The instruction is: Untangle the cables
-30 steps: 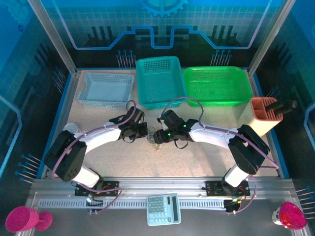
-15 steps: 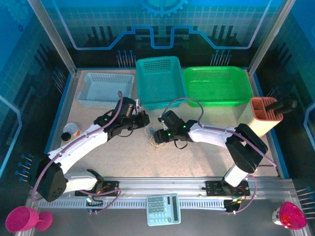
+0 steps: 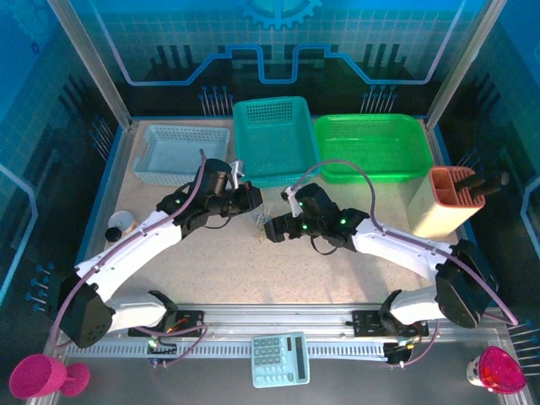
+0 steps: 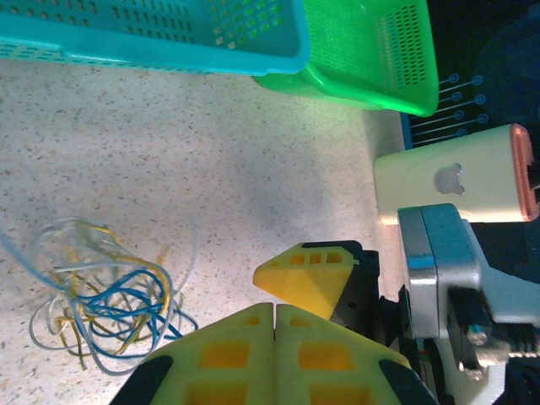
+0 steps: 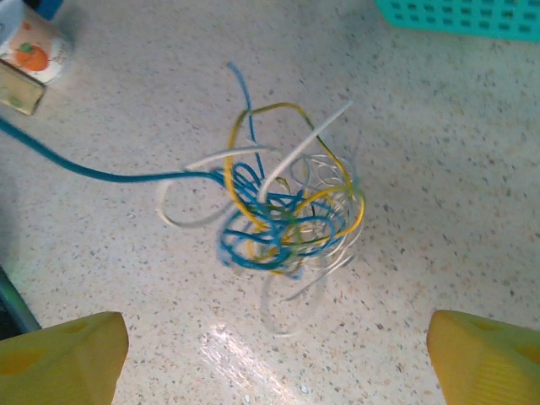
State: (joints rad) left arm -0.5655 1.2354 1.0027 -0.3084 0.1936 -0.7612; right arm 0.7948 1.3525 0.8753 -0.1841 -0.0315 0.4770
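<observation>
The cables (image 5: 283, 215) are a loose tangle of thin blue, yellow and white wires on the speckled table. One blue strand (image 5: 101, 173) runs off to the left. In the top view the cables (image 3: 258, 219) lie between both grippers. My right gripper (image 5: 277, 329) is wide open just short of the tangle and touches nothing; from above the right gripper (image 3: 270, 229) sits at the tangle's right. My left gripper (image 4: 275, 305) has its yellow fingers pressed together, with no wire seen between them. The cables (image 4: 110, 295) lie to its left. From above the left gripper (image 3: 249, 199) is behind the tangle.
A pale blue basket (image 3: 181, 154), a teal basket (image 3: 274, 139) and a green basket (image 3: 371, 145) line the back. An orange-topped holder (image 3: 447, 202) stands at the right. A small cup (image 3: 124, 221) sits at the left. A calculator (image 3: 281, 359) lies on the front rail.
My left arm stretched out and carried its gripper toward the back. The tangle shifted up and left. My right arm's elbow swung out to the right while its gripper stayed near the tangle.
</observation>
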